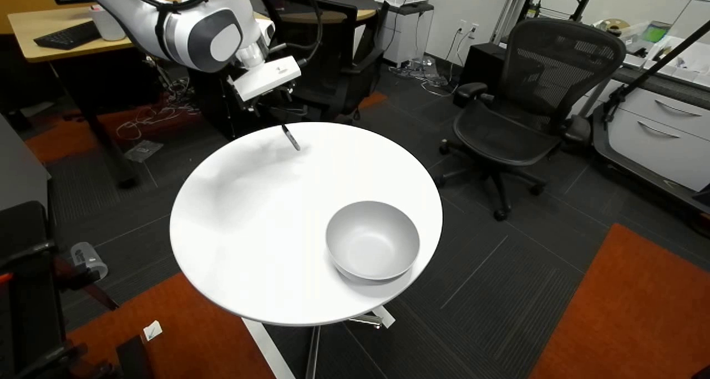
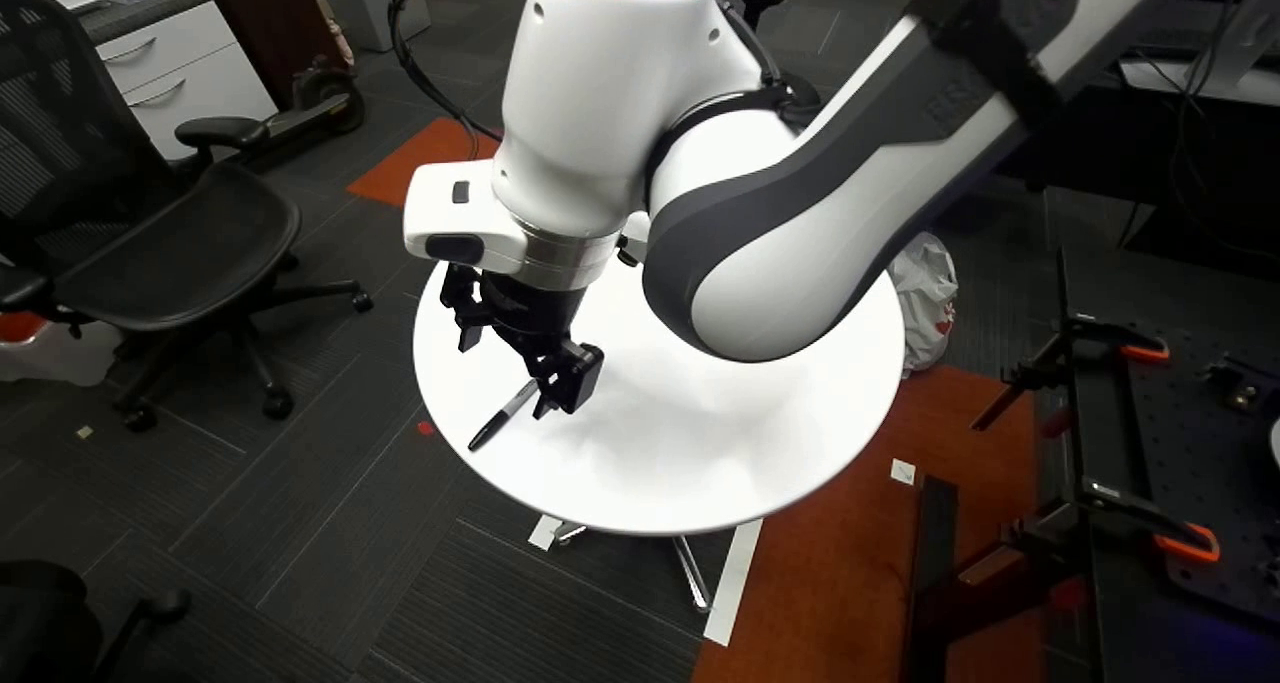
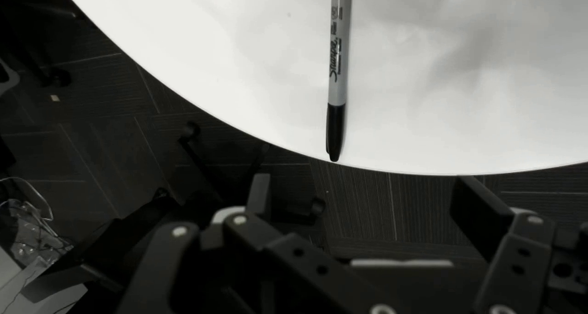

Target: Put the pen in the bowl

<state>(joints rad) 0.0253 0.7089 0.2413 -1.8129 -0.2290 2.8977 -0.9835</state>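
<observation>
The pen (image 1: 290, 137) is a grey marker with a black cap. It lies flat near the table's edge, and it also shows in an exterior view (image 2: 500, 418) and in the wrist view (image 3: 339, 75), cap end close to the edge. My gripper (image 3: 363, 187) is open and empty, its fingers wide apart. In the wrist view the fingers appear beyond the table edge, past the cap. In an exterior view the gripper (image 2: 515, 371) is above the pen, apart from it. The light grey bowl (image 1: 344, 251) stands upright and empty on the opposite side of the table. It is out of sight elsewhere.
The round white table (image 1: 249, 257) carries the pen and bowl. The arm (image 2: 780, 253) hangs over the table and covers part of it in an exterior view. Black office chairs (image 1: 510, 101) stand around, and one is close behind the table (image 1: 333, 51).
</observation>
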